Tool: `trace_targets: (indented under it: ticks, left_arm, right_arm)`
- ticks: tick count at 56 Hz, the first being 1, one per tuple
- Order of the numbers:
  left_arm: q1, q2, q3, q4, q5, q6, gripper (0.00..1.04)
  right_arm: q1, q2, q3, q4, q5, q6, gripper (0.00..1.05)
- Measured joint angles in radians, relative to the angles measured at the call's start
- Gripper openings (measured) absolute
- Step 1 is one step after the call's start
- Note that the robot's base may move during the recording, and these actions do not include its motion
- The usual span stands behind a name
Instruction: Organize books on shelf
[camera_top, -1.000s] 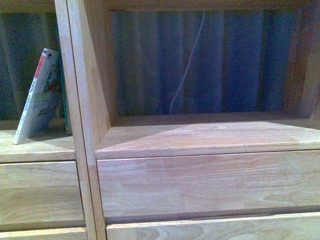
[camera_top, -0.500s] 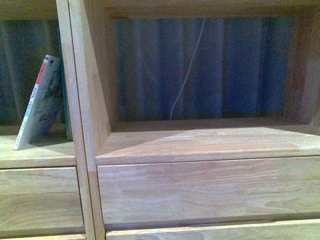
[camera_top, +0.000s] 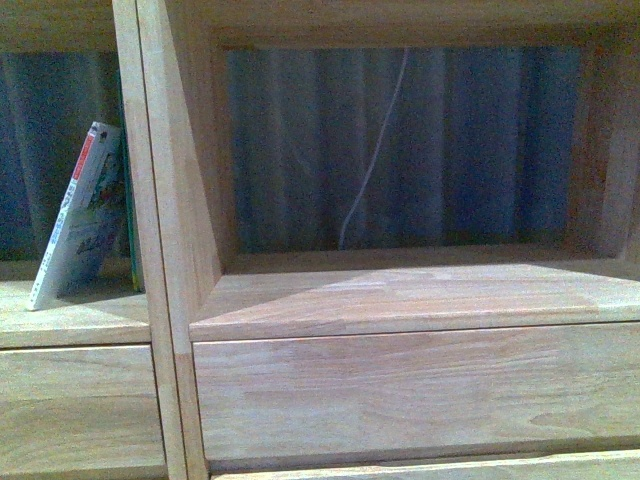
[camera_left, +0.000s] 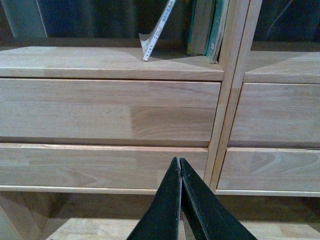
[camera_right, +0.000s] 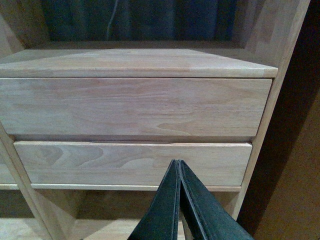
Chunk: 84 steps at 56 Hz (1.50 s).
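A white-covered book (camera_top: 82, 215) with a red strip leans tilted in the left cubby of the pale wood shelf (camera_top: 400, 300); a slim green book (camera_top: 131, 235) stands upright behind it against the divider. The left wrist view shows the leaning white book (camera_left: 156, 34) and the upright green books (camera_left: 210, 27) above the drawers. My left gripper (camera_left: 179, 162) is shut and holds nothing, low in front of the drawers. My right gripper (camera_right: 177, 164) is shut too, empty, before the right column's lower drawer (camera_right: 135, 162). Neither arm appears in the front view.
The right cubby (camera_top: 400, 160) holds no books; a thin white cable (camera_top: 375, 150) hangs behind it against a blue corrugated backdrop. A central wooden divider (camera_top: 160, 250) splits the two columns. Dark space lies beyond the shelf's right side (camera_right: 295, 150).
The front view has shifted: the shelf, cubby and white book now sit lower in the picture than a second ago. The book keeps its lean.
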Motion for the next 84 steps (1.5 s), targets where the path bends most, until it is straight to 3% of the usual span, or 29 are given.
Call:
trace_targets:
  ticks: [30, 62, 84]
  left_arm:
    - [-0.001, -0.045, -0.045, 0.002, -0.002, -0.001, 0.03]
    - [-0.001, -0.045, -0.045, 0.002, -0.002, 0.0, 0.99]
    - [-0.001, -0.045, -0.045, 0.002, -0.002, 0.0, 0.97]
  right_arm:
    - [0.0, 0.0, 0.0, 0.0, 0.0, -0.001, 0.03]
    - [0.0, 0.0, 0.0, 0.0, 0.0, -0.001, 0.96]
    - [0.0, 0.0, 0.0, 0.0, 0.0, -0.001, 0.98]
